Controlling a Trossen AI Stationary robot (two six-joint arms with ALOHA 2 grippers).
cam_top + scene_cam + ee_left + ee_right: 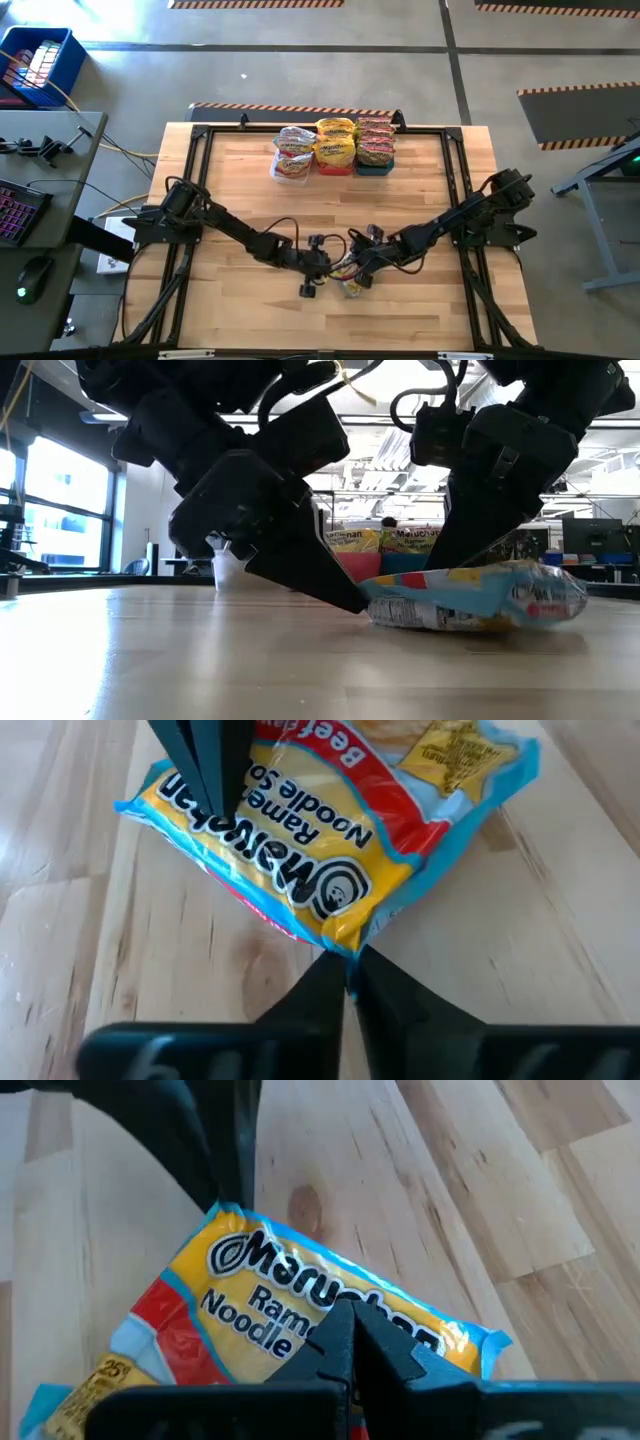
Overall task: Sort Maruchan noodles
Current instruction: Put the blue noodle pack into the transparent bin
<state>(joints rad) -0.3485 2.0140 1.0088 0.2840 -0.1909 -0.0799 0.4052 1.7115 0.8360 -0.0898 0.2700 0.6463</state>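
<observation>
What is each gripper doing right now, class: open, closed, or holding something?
Left gripper: closed on a corner of the noodle packet.
Right gripper: closed on the same packet's printed face.

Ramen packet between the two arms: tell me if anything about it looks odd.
One Maruchan packet lies alone on the table's near half, far from the stacks in the bins. Both grippers pinch it at once: the left gripper shut on one corner, the right gripper shut on the printed face.
</observation>
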